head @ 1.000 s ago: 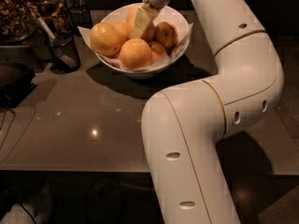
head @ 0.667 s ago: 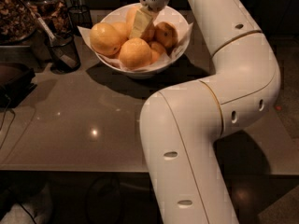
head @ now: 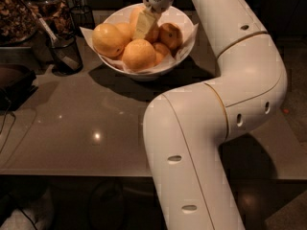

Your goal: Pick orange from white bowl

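Reached with gripper down into the bowl, tip set against an orange at the back of the heap. Could not tell whether spread or clamped. Had lifted nothing clear of the rim: grasp and raise left to do, by the look of it. Hemmed in by a front orange and a left orange, likeliest to be nudged. Noted a mesh cup on the table, left of the bowl, out of the way.

Gripper is down in white bowl, at pile's rear; it covers part of the orange behind it. Lower fruit mostly hidden by top layer; qty n/a. Arm cut off at top & bottom edges. Container, top left: cropped, contents indistinct.
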Robot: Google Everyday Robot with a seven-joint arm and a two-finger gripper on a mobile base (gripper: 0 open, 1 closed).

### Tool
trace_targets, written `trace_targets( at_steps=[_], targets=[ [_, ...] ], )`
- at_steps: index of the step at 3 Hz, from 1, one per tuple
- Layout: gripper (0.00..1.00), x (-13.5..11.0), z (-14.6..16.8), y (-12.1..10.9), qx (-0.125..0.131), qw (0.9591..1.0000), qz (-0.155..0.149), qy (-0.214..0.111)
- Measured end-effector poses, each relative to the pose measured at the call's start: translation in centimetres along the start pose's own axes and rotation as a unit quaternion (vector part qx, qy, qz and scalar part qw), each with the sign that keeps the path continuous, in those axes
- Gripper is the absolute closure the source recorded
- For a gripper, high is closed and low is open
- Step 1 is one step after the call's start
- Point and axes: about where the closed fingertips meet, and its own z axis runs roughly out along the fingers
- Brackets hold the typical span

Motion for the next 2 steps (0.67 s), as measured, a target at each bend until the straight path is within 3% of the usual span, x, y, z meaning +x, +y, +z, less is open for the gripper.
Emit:
trace_targets(
  at_steps=[1, 2],
  targets=[
    [0.92, 0.00, 0.00, 0.00, 0.000, 1.0000, 0.000, 0.000],
    [1.00, 0.00, 0.00, 0.00, 0.000, 1.0000, 0.000, 0.000]
  ],
)
